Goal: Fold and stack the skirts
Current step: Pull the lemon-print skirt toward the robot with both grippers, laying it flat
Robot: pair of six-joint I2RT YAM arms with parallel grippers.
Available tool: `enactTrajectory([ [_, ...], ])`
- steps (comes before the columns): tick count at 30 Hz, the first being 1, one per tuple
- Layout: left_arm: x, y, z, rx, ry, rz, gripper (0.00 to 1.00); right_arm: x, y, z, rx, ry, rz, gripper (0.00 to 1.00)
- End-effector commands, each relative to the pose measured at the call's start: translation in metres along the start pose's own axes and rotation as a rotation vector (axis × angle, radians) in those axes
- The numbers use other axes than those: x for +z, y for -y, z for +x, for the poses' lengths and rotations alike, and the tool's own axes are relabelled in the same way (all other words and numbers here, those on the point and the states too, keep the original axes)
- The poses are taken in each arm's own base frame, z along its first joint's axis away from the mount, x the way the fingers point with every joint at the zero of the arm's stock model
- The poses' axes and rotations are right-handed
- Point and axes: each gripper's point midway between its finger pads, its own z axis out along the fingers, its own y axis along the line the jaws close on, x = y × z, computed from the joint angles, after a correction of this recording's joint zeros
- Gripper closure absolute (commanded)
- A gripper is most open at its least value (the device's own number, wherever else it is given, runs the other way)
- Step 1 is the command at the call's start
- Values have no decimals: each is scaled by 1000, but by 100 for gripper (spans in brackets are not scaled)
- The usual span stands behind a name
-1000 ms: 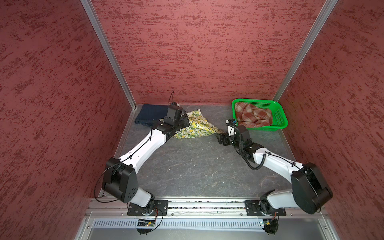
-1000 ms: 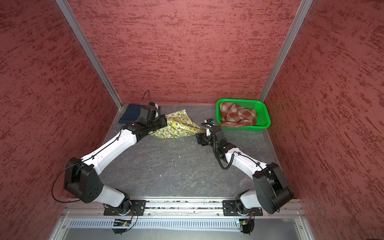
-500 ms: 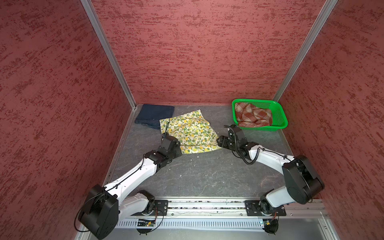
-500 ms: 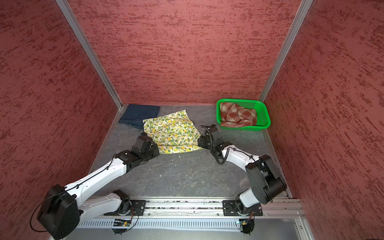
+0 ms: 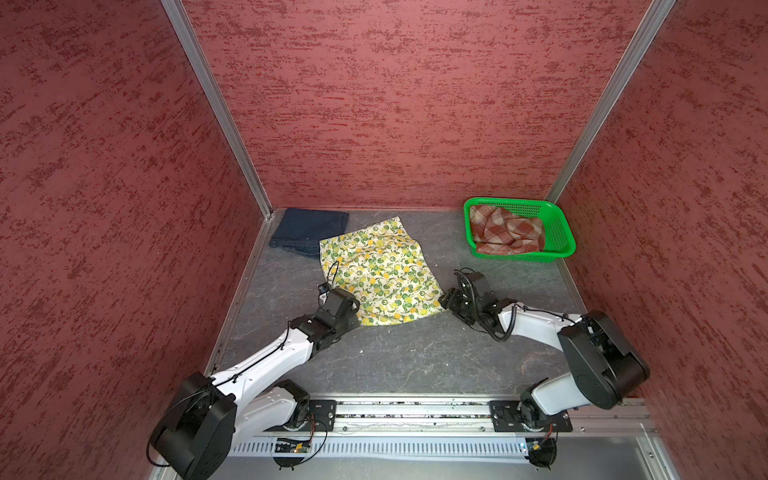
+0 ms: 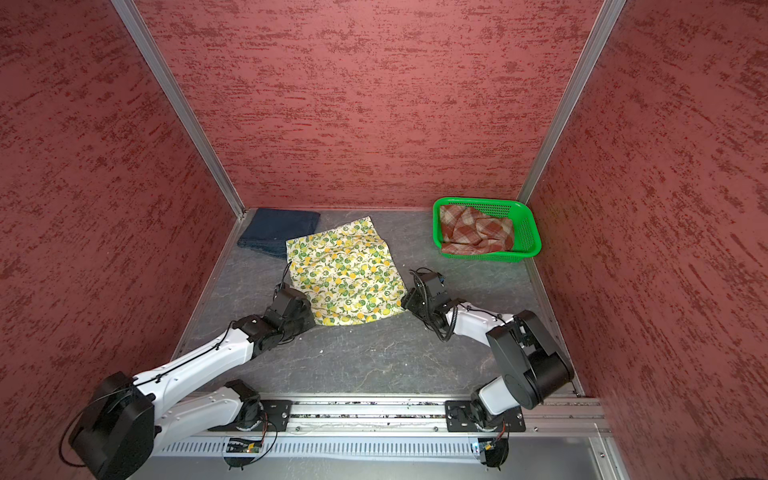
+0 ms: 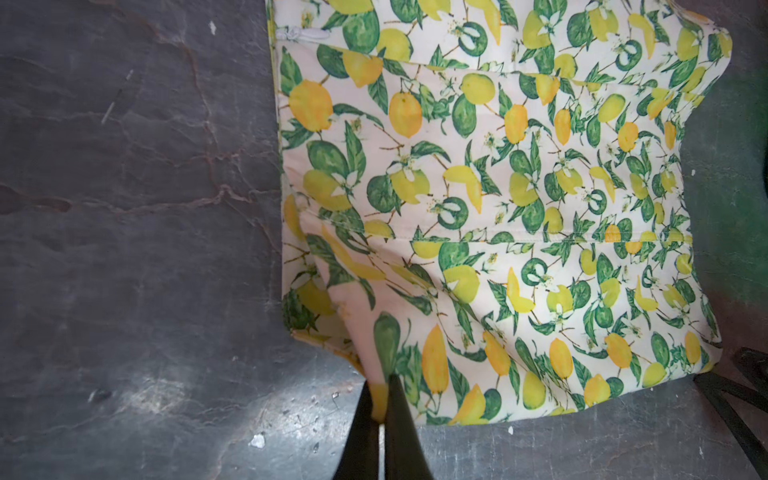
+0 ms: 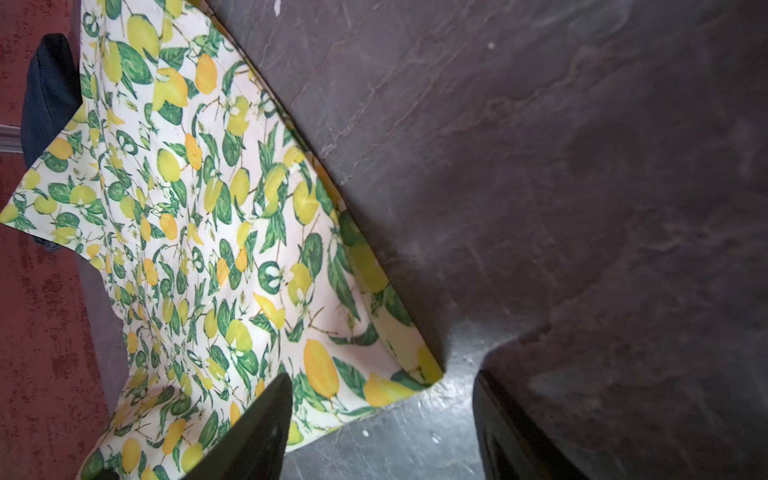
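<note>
The lemon-print skirt (image 5: 380, 270) (image 6: 347, 272) lies spread flat on the grey floor. My left gripper (image 7: 380, 384) is shut on its near left corner (image 5: 358, 319), and the cloth rises a little into the jaws. My right gripper (image 8: 382, 374) (image 5: 444, 300) stands open at the near right corner, with the skirt's corner (image 8: 419, 374) lying between the fingers and untouched. The navy denim skirt (image 5: 309, 232) (image 6: 278, 230) lies folded in the back left corner, partly under the lemon one. The plaid skirt (image 5: 507, 230) (image 6: 476, 230) sits crumpled in the basket.
The green perforated basket (image 5: 561, 237) (image 6: 528, 232) stands at the back right against the wall. Red textured walls close in the left, back and right sides. An aluminium rail (image 5: 415, 409) carrying both arm bases runs along the front edge.
Both grippers have come from the back toward the front. The lemon skirt, bunched beside the denim one before, now lies drawn out flat. The right jaws have narrowed slightly.
</note>
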Motion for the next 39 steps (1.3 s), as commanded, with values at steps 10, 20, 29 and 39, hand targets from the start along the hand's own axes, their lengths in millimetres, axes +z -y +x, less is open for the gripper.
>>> enactTrajectory([
  [10,-4,-4,-2,-9,29,0,100,19,23,1,-8,21,63,89],
  [20,-4,1,1,0,13,22,100,-31,24,-11,-58,106,107,100],
  [29,-12,-9,29,19,-36,13,100,-77,59,11,-46,126,147,100],
  [39,-59,-13,27,-2,24,65,21,-123,27,-12,-196,225,102,26],
])
